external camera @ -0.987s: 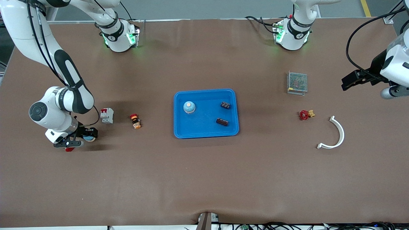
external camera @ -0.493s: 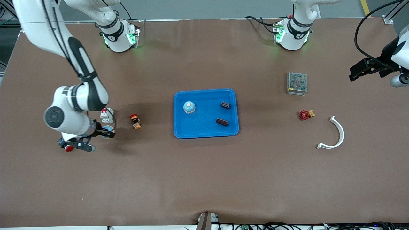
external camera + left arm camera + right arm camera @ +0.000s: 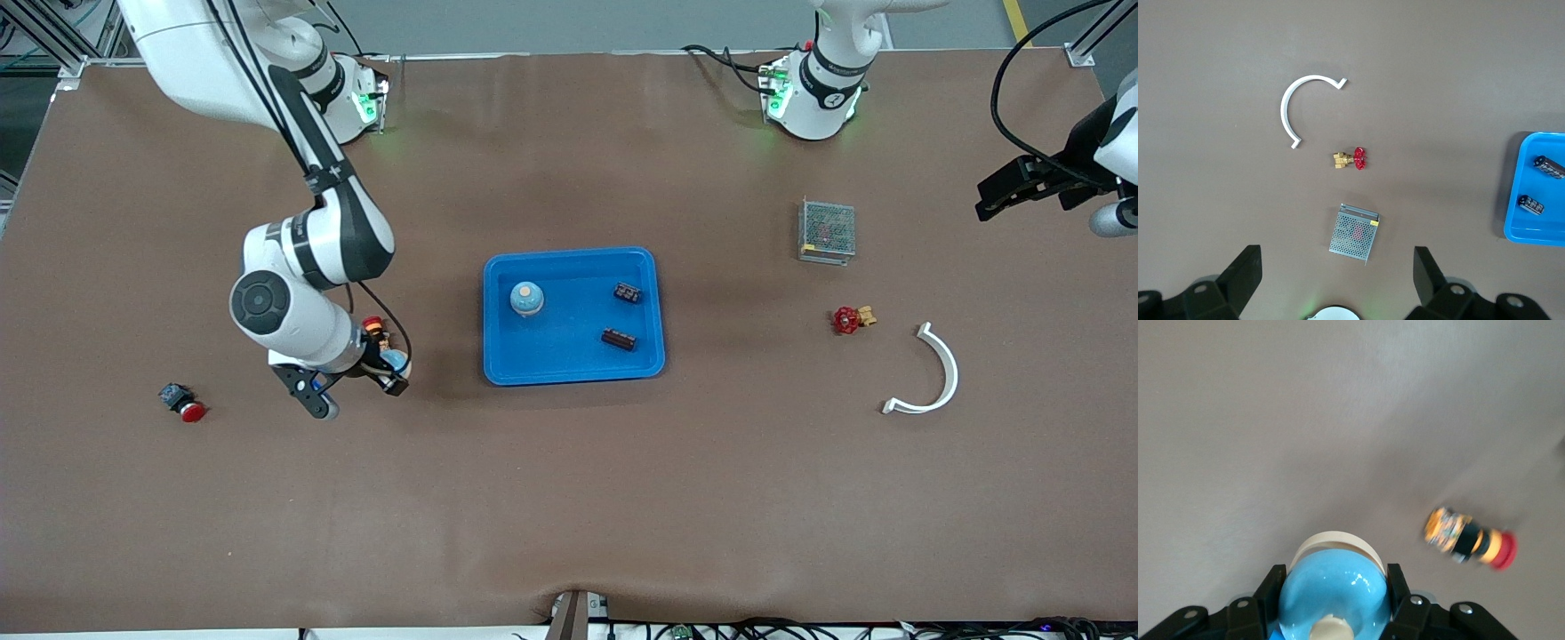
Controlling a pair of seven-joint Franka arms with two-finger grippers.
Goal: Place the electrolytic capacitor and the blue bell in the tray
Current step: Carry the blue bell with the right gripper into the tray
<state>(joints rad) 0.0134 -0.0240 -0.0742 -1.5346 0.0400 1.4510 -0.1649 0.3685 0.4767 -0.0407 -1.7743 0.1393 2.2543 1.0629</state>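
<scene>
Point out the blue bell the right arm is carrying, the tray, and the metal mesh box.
blue bell (image 3: pixel 1335 587): right wrist view, glossy dome.
tray (image 3: pixel 569 354): front view, bare floor.
metal mesh box (image 3: pixel 827 229): front view, mesh top.

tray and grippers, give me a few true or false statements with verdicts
1. The tray holds one blue bell. True.
2. The right gripper is empty. False: it is shut on a second blue bell.
3. The left gripper is open. True.
4. The tray holds no capacitors. False: two capacitors lie in it.
5. The mesh box sits in the tray. False: it sits on the table, toward the left arm's end.
</scene>
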